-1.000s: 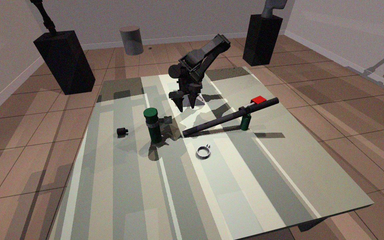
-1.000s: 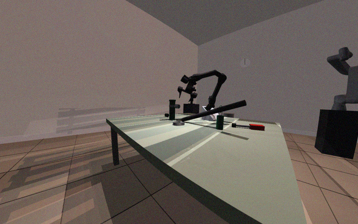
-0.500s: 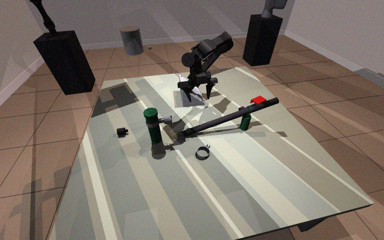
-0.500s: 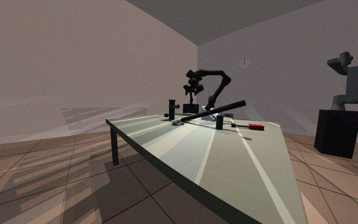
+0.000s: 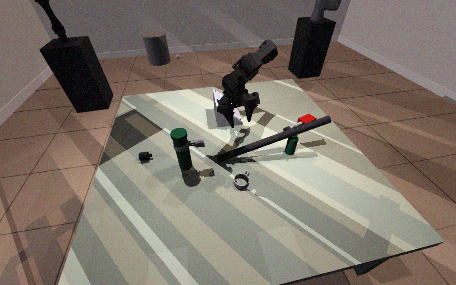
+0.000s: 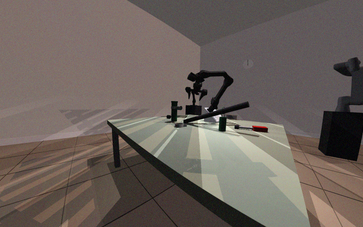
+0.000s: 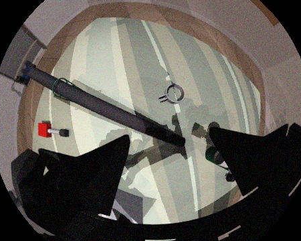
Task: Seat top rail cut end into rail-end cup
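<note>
The dark rail (image 5: 272,139) (image 6: 215,113) (image 7: 104,107) slants through the thin green loop (image 7: 53,88) above the small green post (image 5: 291,145) (image 6: 222,124). Its lower end is down at or near the table, short of the big post; its other end is raised. The big green post (image 5: 184,159) (image 6: 174,116) stands upright, its grey brace band (image 5: 180,147) high under the cap. The grey rail-end cup (image 5: 199,143) (image 6: 180,107) sticks out from the band toward the rail side, with no rail in it. My gripper (image 5: 240,124) (image 6: 194,99) (image 7: 170,135) is open and empty, above the table behind the rail's low end.
A loose grey band (image 5: 241,188) (image 7: 182,96) lies in front of the rail's low end. A black fitting (image 5: 144,156) (image 6: 168,116) lies to the left of the big post. A red-ended tool (image 5: 306,118) (image 6: 259,129) (image 7: 44,130) lies near the small post. A pale wedge-shaped block (image 5: 220,115) stands behind my gripper.
</note>
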Tool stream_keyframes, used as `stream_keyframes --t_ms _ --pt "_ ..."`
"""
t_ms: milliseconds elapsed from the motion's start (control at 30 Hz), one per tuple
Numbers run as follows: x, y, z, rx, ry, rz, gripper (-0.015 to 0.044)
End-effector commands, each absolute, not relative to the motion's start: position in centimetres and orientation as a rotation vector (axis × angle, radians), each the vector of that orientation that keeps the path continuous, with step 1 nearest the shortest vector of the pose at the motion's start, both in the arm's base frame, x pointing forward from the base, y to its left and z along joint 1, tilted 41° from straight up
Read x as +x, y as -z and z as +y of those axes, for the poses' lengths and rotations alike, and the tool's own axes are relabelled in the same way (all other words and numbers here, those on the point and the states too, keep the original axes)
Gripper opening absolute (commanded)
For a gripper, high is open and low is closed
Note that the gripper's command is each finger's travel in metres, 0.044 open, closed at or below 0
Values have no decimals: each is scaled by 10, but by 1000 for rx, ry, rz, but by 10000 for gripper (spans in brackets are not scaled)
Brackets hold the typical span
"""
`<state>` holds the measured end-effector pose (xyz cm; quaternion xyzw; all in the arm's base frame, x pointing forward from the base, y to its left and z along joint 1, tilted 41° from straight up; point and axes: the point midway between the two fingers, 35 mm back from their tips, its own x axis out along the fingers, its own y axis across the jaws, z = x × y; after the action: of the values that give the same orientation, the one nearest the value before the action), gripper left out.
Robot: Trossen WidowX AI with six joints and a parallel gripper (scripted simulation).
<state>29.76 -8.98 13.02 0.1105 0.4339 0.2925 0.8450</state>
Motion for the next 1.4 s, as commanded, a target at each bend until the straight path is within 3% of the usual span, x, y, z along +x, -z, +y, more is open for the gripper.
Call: stream_keyframes --t_ms 0,233,1367 --pt "307 -114 -57 -199 -958 862 440" --pt "311 -98 -20 -655 -1355 678 440" --pt "316 -60 12 -654 -1355 676 440"
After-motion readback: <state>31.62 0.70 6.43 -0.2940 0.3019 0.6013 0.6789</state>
